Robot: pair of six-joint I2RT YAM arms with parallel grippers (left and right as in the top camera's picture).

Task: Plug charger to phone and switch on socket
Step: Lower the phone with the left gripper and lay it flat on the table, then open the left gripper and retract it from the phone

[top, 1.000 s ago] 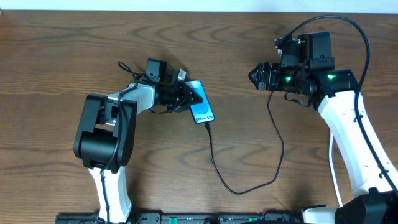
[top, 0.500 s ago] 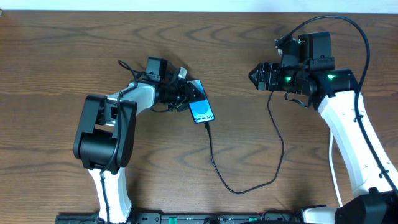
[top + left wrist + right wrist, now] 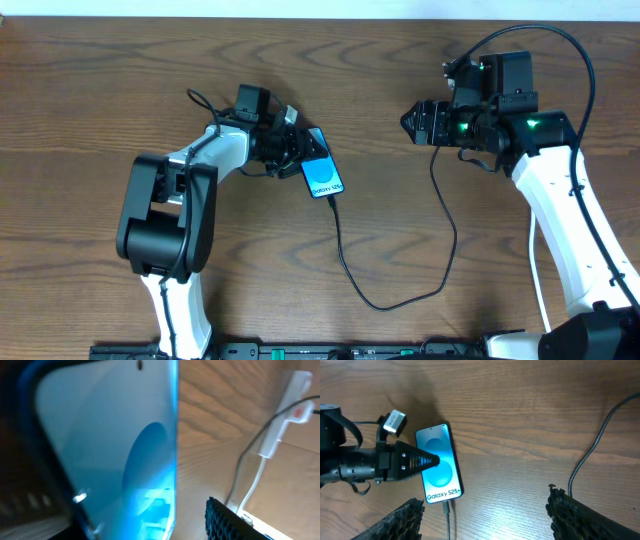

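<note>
Two grippers parted: left gripper (image 3: 298, 152) over slim blue-screened smartphone (image 3: 325, 178), thin black charger cable (image 3: 345, 262) plugged in; right gripper (image 3: 407, 122) empty.

Slim rect. smartphone (image 3: 322, 177) w/ bright blue-cyan screen lies face up, set diagonally. Thin black charger cable (image 3: 342, 255) meets its bottom edge, then loops right. Narrow white power strip (image 3: 280, 425) w/ red marking lies apart.

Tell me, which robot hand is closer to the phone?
Left. The left gripper has its tip right over the phone, reaching onto the screen from the phone's left side. The right gripper hangs far off to the phone's right, not touching it.
</note>
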